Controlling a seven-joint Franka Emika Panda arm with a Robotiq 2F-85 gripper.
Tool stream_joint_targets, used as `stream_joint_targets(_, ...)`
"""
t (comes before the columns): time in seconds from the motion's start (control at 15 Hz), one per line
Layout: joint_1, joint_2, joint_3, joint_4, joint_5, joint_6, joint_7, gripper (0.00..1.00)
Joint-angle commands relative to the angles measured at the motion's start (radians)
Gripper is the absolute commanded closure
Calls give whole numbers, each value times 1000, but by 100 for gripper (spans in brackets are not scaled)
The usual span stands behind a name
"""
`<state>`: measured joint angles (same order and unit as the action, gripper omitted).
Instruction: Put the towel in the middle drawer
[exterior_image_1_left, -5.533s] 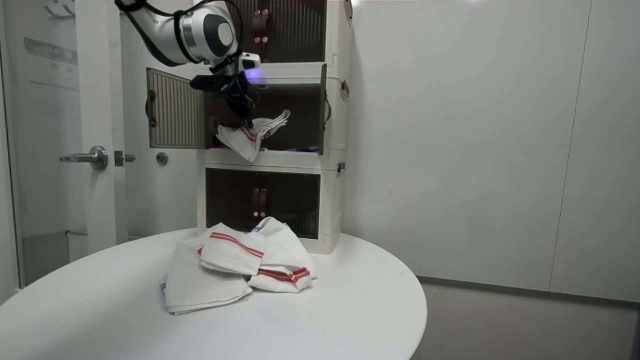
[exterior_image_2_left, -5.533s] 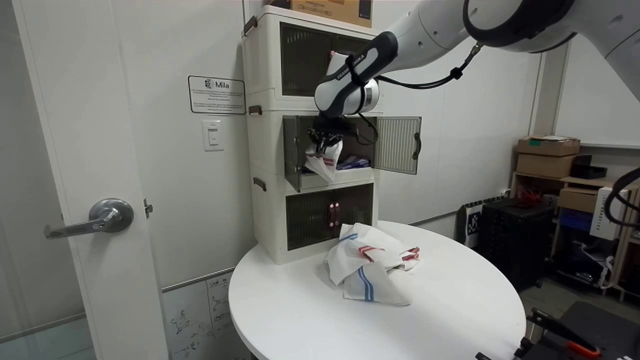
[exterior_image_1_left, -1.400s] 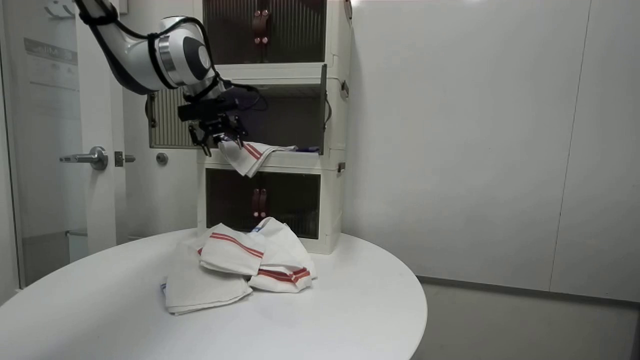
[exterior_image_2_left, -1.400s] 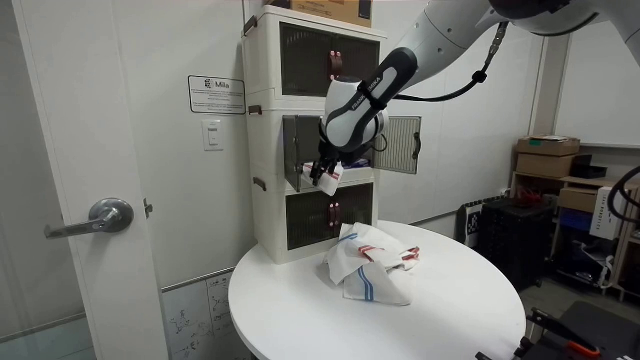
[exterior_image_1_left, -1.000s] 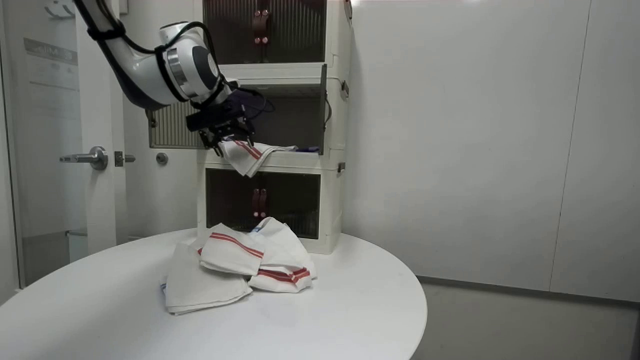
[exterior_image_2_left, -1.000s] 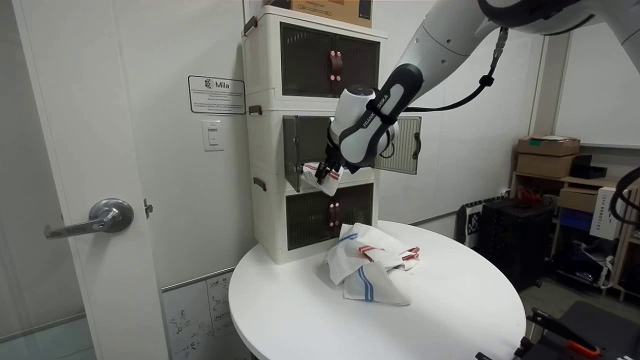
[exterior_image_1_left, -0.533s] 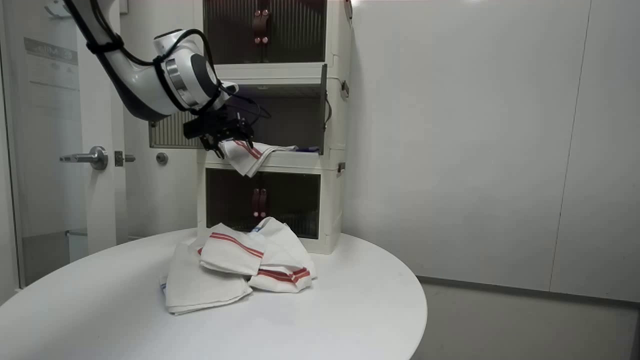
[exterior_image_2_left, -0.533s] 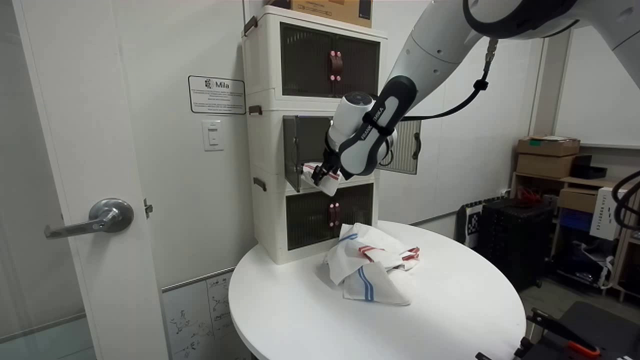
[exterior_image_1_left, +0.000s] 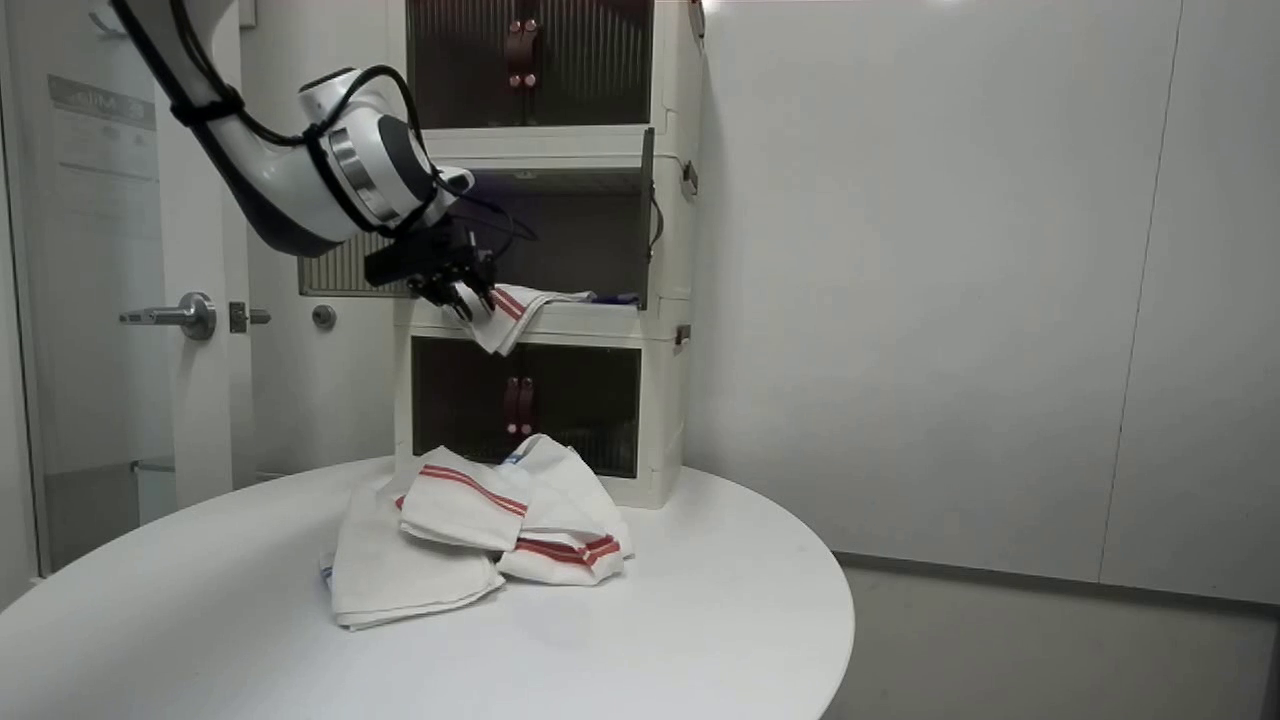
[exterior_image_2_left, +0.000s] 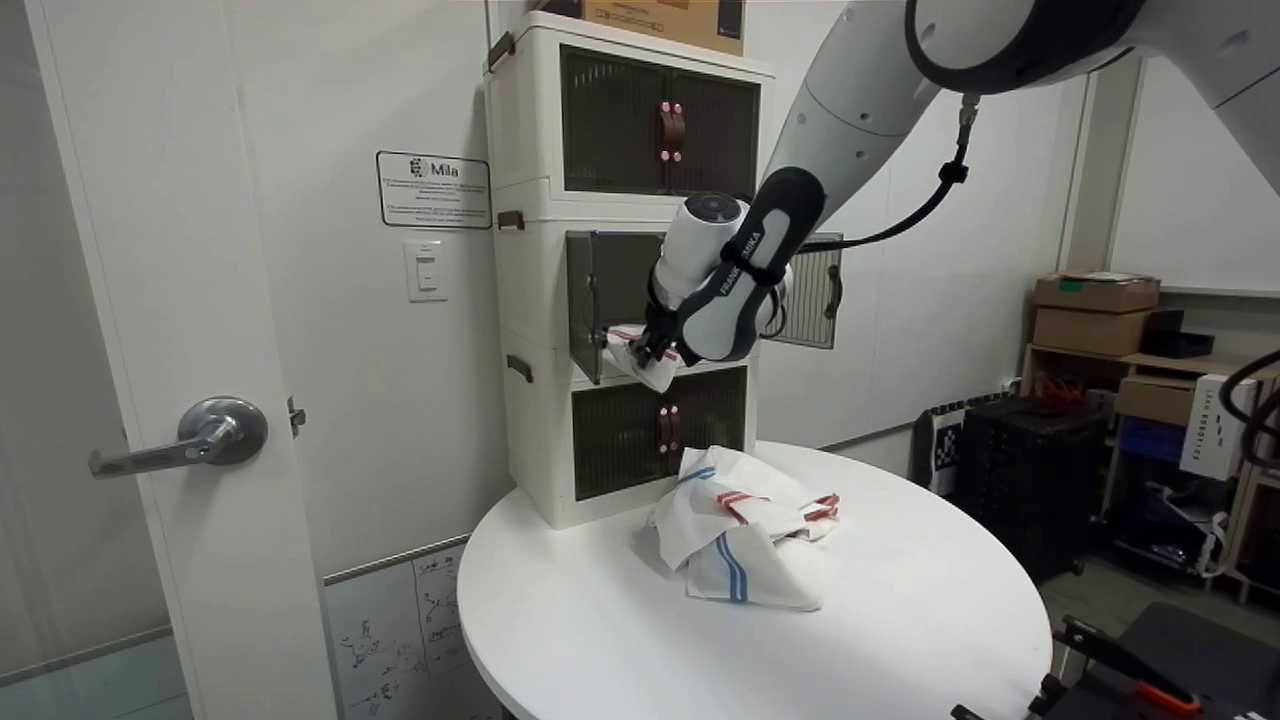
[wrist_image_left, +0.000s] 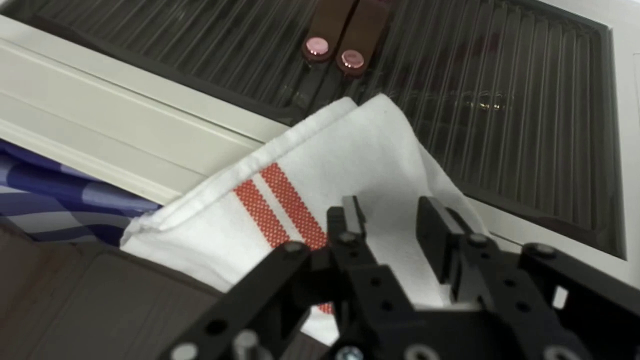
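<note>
Your black two-fingered claw (wrist_image_left: 392, 215) stands spread; the wrist view shows a clear gap between its fingertips (wrist_image_left: 354, 217), with no cloth seen pinched. It is poised at the folded white towel with paired red stripes (wrist_image_left: 375, 145); contact cannot be confirmed. Both exterior views place that towel across the front lip of the cream-white middle compartment (exterior_image_1_left: 600, 318), partly inside, one folded corner drooping outside in front of the dark, ribbed, translucent lower doors (wrist_image_left: 525, 150).

Handling, as judged: expect a light, limp, soft article, neither fragile nor slippery. Bare pushing at an edge would likely bunch it. You would do best to take hold at the drooping corner, outboard of the stripes, gathering every layer; a pinch on the top ply alone could unfold the rest. Raise it clear of the lip, then feed it inward.

Materials: towel, fine plain weave with coarser texture in the stripes and a thick hemmed edge, probably cotton. Just beside one end lies a blue-and-white patterned cloth (wrist_image_left: 75, 195), which you may drag along if the claw reaches deep. The lower doors carry flat brown strap handles (wrist_image_left: 367, 30) fixed by rounded, rosy metallic studs (wrist_image_left: 352, 59). On the smooth, round white bench (exterior_image_1_left: 700, 630) sits a loose heap of similar striped white towels (exterior_image_1_left: 470, 530).
</note>
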<state>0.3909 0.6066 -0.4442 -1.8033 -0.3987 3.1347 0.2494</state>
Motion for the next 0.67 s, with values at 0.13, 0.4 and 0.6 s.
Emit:
stream_joint_targets(0.13,56,22,-76,14,9,30,63,97)
stream_joint_targets(0.4,56,15,-93,32,30,22,107,95)
stream_joint_targets(0.6,34,-2,-69,36,40,12,117,94)
